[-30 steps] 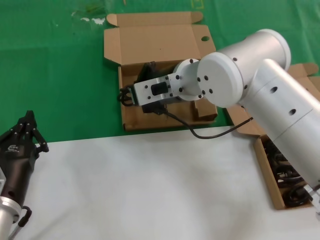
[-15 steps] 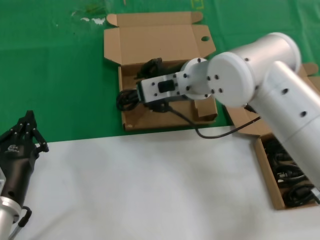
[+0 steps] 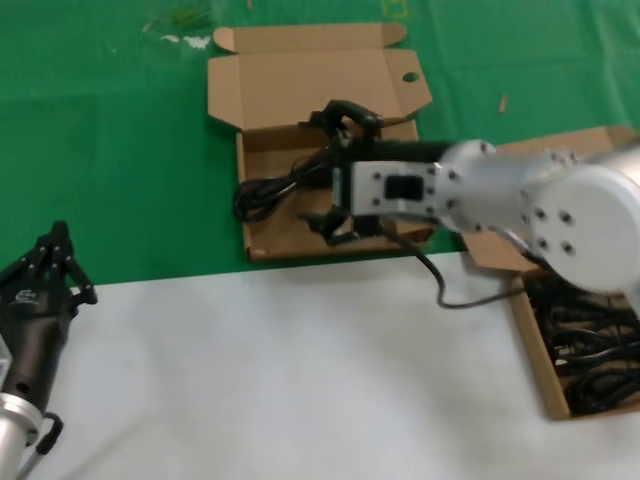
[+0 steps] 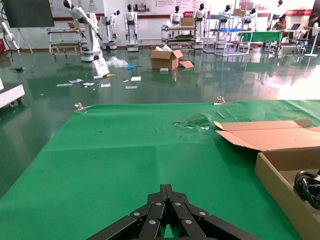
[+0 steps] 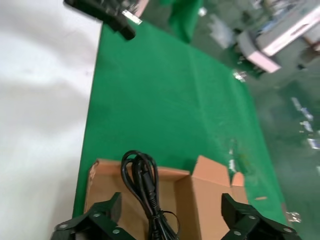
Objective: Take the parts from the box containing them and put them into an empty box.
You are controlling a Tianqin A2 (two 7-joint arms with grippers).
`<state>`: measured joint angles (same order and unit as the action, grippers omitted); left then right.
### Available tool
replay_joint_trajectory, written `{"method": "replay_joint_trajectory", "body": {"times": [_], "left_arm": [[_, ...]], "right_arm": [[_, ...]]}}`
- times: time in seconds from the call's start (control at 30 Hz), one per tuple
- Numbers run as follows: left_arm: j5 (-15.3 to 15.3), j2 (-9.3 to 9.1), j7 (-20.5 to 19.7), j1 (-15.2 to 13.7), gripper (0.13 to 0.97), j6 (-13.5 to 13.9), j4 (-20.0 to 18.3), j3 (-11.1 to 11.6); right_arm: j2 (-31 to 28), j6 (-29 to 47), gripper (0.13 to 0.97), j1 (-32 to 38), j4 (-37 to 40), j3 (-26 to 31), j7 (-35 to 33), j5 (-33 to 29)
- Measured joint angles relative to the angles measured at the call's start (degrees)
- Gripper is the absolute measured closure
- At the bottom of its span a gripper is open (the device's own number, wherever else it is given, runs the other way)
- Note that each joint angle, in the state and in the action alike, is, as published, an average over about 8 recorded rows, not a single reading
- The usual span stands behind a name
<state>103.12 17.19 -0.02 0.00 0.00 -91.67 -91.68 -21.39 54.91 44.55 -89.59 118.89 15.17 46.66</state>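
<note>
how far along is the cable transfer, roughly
Early on. One cable coil lies in the holed box, partly draped over its edge. The right end effector hangs open over that box, holding nothing. The source box on the right holds several more coils, so most of the job is left. The left end effector waits at the white table's far left.
</note>
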Motion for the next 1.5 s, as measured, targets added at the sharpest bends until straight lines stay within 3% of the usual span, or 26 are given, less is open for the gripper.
{"method": "replay_joint_trajectory", "body": {"times": [0.2, 0.6, 0.83, 1.13, 1.5], "left_arm": [[0.00, 0.00, 0.00, 0.00, 0.953, 0.00, 0.00, 0.00], [0.00, 0.00, 0.00, 0.00, 0.918, 0.00, 0.00, 0.00], [0.00, 0.00, 0.00, 0.00, 0.856, 0.00, 0.00, 0.00], [0.00, 0.00, 0.00, 0.00, 0.707, 0.00, 0.00, 0.00], [0.01, 0.00, 0.00, 0.00, 0.449, 0.00, 0.00, 0.00]], "right_arm": [[-2.13, -2.25, 0.382, -6.17, -6.69, -3.93, 2.15, 1.18], [-2.32, -2.58, 0.189, -7.01, -7.52, -4.48, 2.48, 1.36], [-2.05, -4.76, 0.168, -8.58, -7.30, -5.43, 1.76, 3.65], [-1.35, -10.36, 0.131, -12.59, -6.71, -7.86, -0.15, 9.54], [-0.39, -18.07, 0.129, -18.13, -5.91, -11.21, -2.74, 17.66]]}}
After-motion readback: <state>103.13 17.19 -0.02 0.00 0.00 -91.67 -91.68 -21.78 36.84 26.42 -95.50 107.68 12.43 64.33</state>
